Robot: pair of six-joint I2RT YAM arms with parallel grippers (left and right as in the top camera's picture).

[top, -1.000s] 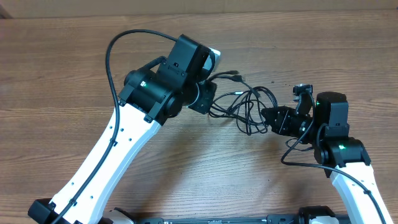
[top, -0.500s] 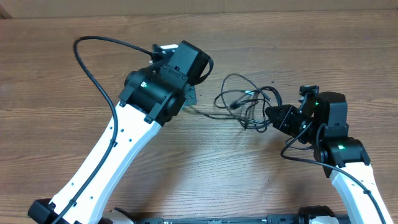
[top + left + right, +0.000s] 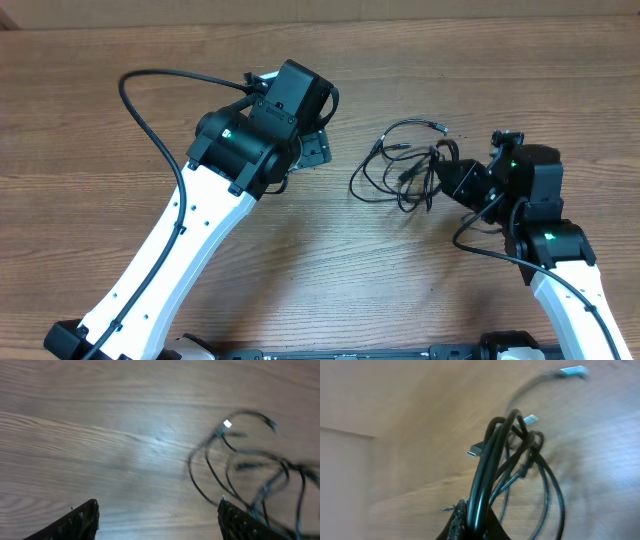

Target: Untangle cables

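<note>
The right gripper point(image 3: 447, 182) is clenched on the thin black flexible cables point(image 3: 400, 170). In its wrist view several glossy strands bunch together and run down between its fingers. The rest of the tangle spreads out just ahead of this gripper as loose, overlapping loops above the brown wood-grain tabletop point(image 3: 80, 120). Small silver-tipped plug connectors point(image 3: 476, 451) stick out from the bundle at different heights; the farthest ones are blurred. The left gripper point(image 3: 318, 150) is released, its two dark fingers point(image 3: 82, 520) wide apart with only bare wood between them. The cables lie ahead of it and off to its right, apart from both fingers.
</note>
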